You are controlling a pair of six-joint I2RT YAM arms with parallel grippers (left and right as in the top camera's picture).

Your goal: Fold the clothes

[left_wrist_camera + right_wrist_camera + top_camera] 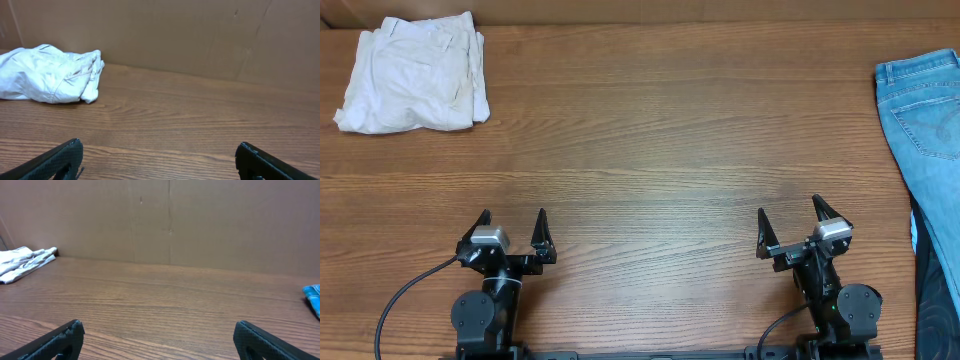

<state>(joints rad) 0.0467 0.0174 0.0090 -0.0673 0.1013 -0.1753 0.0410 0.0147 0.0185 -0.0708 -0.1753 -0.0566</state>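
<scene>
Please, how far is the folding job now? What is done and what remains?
Done, it seems: the off-white shorts lie as a compact folded bundle at the far left. In hand: nothing; the left end effector and right end effector stand open and empty near the front edge. Left, probably: the blue jeans at the right edge look unfolded.

Bunched off-white shorts lie at the far left corner of the wooden surface. Blue jeans lie at its right edge. The left gripper and right gripper sit near the front edge, well apart, with jaws spread wide over bare wood.
</scene>
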